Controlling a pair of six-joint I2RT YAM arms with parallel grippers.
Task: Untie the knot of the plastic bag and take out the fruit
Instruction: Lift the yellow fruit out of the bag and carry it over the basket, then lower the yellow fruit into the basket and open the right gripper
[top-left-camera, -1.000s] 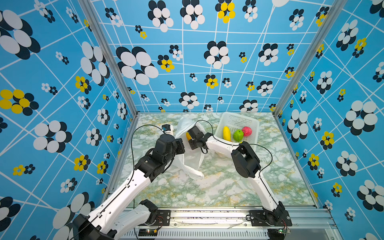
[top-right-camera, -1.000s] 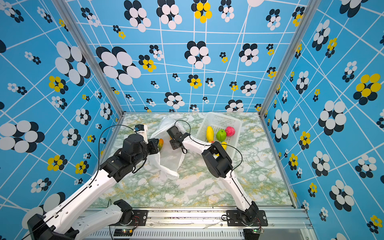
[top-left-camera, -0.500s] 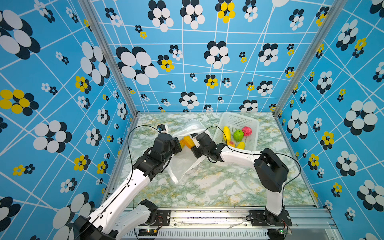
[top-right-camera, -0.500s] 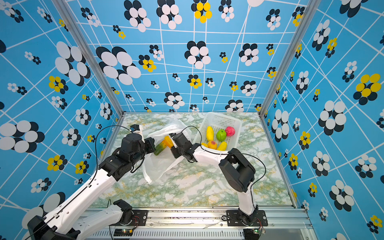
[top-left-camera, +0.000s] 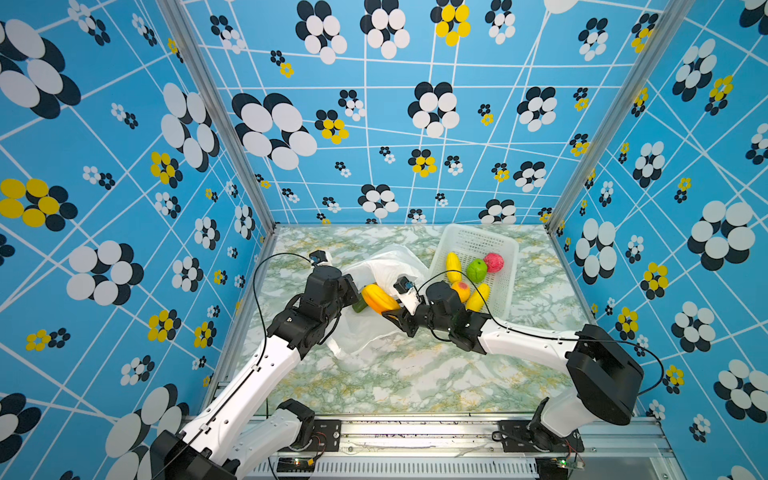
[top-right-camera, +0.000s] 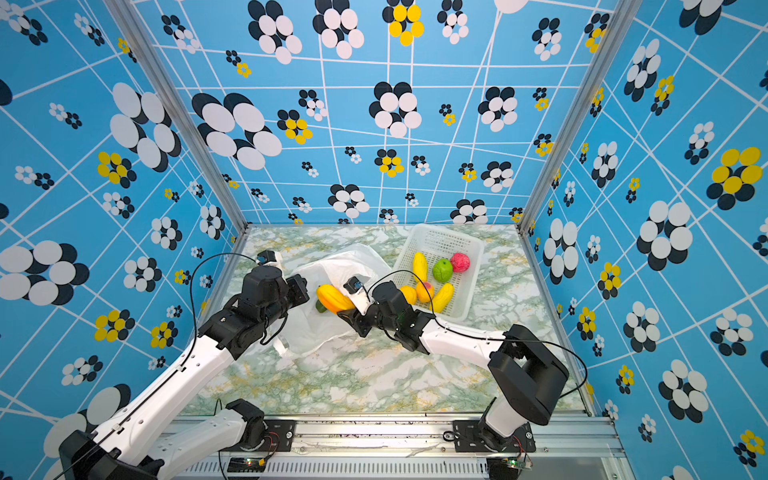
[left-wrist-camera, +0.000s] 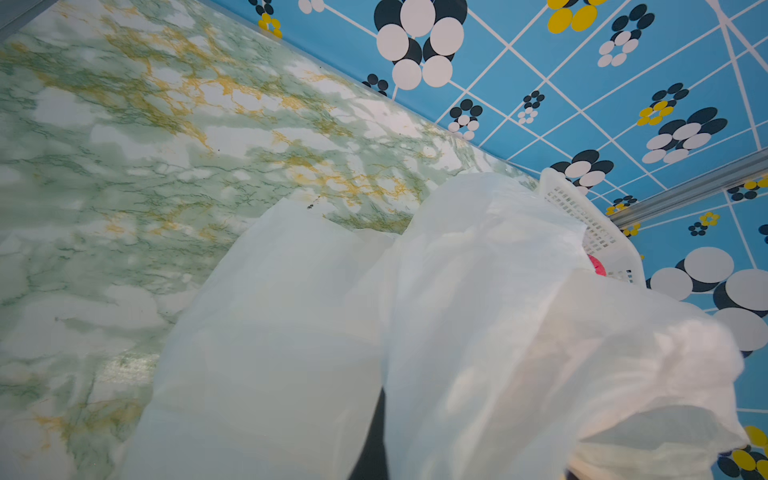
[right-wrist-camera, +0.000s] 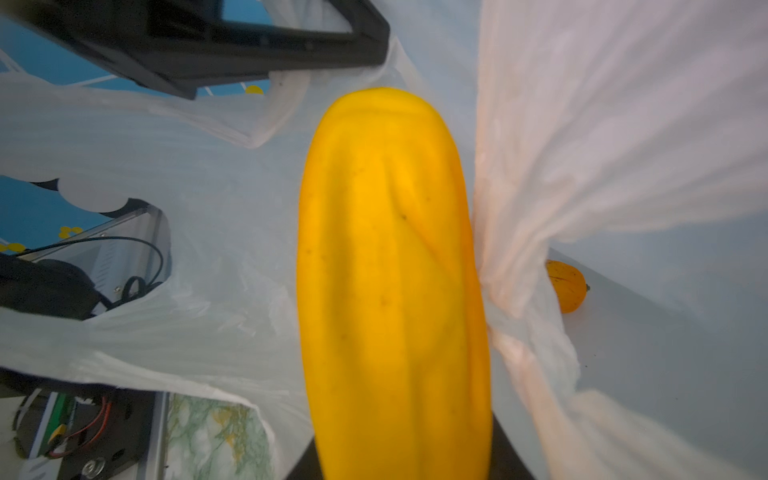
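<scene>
right hand (top-left-camera: 395, 312) clamps yellow fruit (top-left-camera: 377, 298), centre frame | fruit seems stiff, slippery: hold mid-length | left hand (top-left-camera: 351, 291) closed, pinching limp bag (top-left-camera: 388, 266)

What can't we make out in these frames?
- Tips of the left gripper: bag covers them, left wrist view.
- Tips of the right gripper: long yellow fruit fills the right wrist view.
- Dark green thing: mostly under that fruit, both top views.
- Knot: none findable; bag folds crowd every view.
</scene>
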